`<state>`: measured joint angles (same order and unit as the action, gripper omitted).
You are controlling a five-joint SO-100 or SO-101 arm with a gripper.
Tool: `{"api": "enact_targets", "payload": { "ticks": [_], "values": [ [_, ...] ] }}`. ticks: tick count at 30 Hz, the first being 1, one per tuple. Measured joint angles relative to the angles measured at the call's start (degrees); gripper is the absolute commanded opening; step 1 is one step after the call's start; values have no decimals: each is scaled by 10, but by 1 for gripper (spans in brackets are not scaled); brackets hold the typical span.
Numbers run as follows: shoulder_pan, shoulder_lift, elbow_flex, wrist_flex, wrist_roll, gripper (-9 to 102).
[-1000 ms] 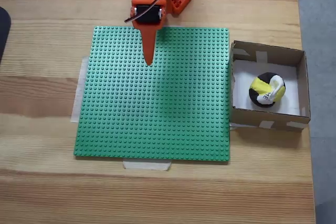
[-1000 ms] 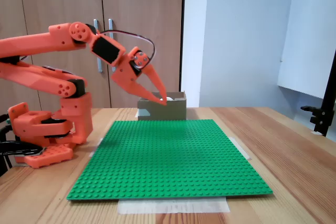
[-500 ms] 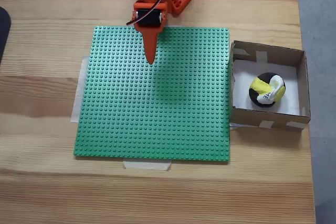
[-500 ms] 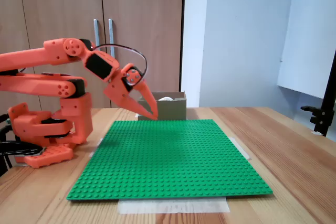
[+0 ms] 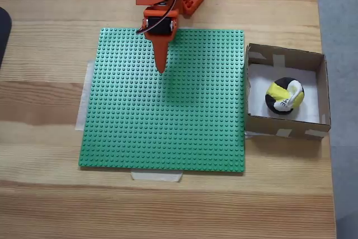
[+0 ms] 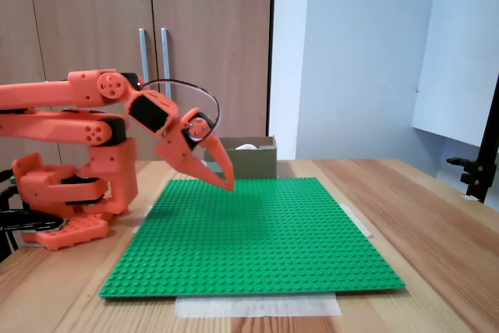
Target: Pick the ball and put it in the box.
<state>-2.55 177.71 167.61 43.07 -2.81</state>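
Note:
The yellow, black and white ball (image 5: 285,95) lies inside the brown cardboard box (image 5: 286,129) on its white floor, at the right of the table in a fixed view from above. Seen from the side, the box (image 6: 253,163) stands at the far end of the green plate, and a bit of the ball (image 6: 247,147) peeks over its rim. My orange gripper (image 5: 161,69) hangs low over the back middle part of the green studded baseplate (image 5: 168,110), well away from the box. Its fingers (image 6: 228,183) are together with nothing between them.
The arm's orange base (image 6: 70,196) sits at the table's back edge. White tape strips (image 5: 156,176) hold the baseplate to the wooden table (image 5: 168,205). A dark object (image 5: 3,32) lies at the left edge. A black stand (image 6: 483,154) rises at the right.
The arm has folded back and lowered. The gripper dropped from above the box's height to just over the baseplate. The ball stayed in the box.

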Motion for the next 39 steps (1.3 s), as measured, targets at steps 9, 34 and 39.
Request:
{"api": "enact_targets", "payload": {
  "ticks": [9, 34, 39],
  "values": [
    [0, 54, 19, 28, 13, -1],
    [-1, 64, 76, 14, 44, -1],
    [1, 64, 95, -16, 37, -1]
  ]
}}
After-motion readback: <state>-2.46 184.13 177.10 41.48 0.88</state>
